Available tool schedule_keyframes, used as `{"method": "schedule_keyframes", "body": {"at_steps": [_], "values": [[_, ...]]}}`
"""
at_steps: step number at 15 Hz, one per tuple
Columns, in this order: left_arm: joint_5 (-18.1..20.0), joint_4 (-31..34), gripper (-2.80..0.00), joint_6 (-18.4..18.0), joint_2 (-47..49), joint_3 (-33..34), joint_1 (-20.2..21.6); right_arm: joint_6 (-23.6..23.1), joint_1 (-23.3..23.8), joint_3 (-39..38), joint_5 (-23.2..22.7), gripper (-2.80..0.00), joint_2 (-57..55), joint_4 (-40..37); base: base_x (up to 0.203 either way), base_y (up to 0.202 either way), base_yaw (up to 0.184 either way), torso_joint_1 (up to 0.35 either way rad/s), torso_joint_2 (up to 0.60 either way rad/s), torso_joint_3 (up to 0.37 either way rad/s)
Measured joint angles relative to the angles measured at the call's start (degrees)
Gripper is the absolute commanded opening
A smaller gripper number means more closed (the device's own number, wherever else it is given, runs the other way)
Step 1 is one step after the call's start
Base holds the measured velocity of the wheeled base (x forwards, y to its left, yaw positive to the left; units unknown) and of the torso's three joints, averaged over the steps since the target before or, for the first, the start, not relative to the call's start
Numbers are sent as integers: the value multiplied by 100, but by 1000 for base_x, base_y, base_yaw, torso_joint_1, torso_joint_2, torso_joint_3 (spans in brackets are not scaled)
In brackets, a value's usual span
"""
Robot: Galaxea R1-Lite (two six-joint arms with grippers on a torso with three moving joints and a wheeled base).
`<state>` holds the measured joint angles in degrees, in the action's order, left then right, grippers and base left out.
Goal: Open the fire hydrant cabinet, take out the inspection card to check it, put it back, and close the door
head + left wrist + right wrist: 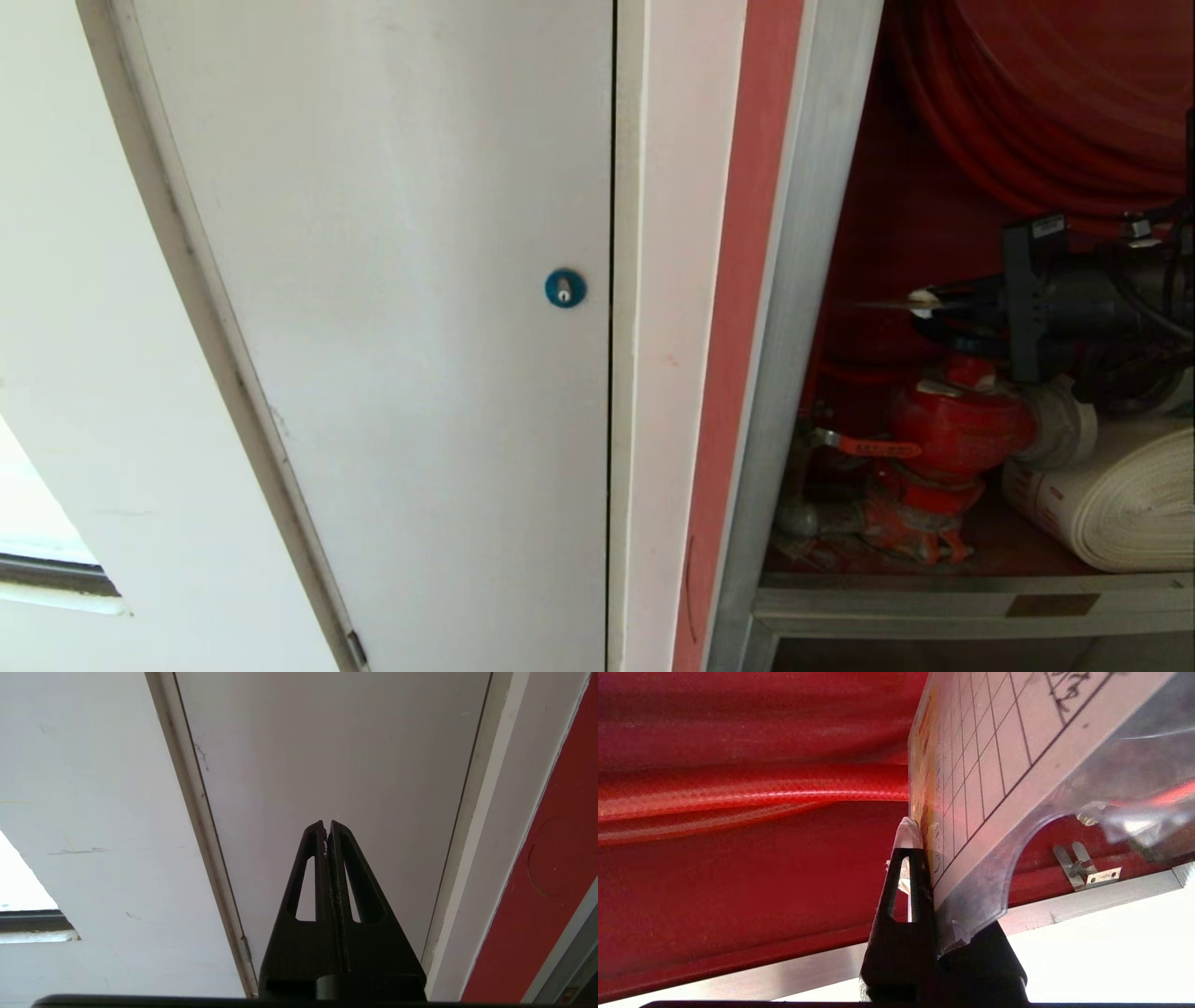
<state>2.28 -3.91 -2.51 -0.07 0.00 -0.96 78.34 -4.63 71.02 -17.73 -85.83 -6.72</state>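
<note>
- The fire hydrant cabinet (934, 579) is seen standing open on the right of the head view, its silver frame bare and its red interior exposed; the door itself is in none of the views, so the opening step is judged done.
- Inside the cabinet, the red hose reel (1055, 103) is seen at the top, the red valve (952, 434) lower down, and the white rolled hose (1120, 504) lies on the cabinet floor just beside the valve.
- To the left of the cabinet, a plain grey-white panel door (392, 327) with a blue round lock (565, 287) is shown; it plays no part in the task.
- The step in hand is judged to be the handling of the inspection card (994, 779): it is held up inside the cabinet opening, before the coils of the reel, either just lifted out for checking or on its way back.
- The next move is judged to call for the card to be kept square in its clear sleeve, read or returned to its place in the cabinet, and only then released, after which the door is to be closed.
- The right end effector (920, 858) is clenched on the lower edge of the card's plastic sleeve, the printed grid rising above its fingers.
- The left end effector (327, 826) is parked facing the panel door, its fingers pressed together on nothing.
</note>
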Motion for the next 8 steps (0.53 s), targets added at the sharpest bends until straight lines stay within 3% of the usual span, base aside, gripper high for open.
{"method": "schedule_keyframes", "body": {"at_steps": [8], "values": [[2, 1, -280, 3, 0, 0, 0, -39, 0, -168, -16, 0, 41, -22, 0, 0, 0, 0, 0, 0]]}}
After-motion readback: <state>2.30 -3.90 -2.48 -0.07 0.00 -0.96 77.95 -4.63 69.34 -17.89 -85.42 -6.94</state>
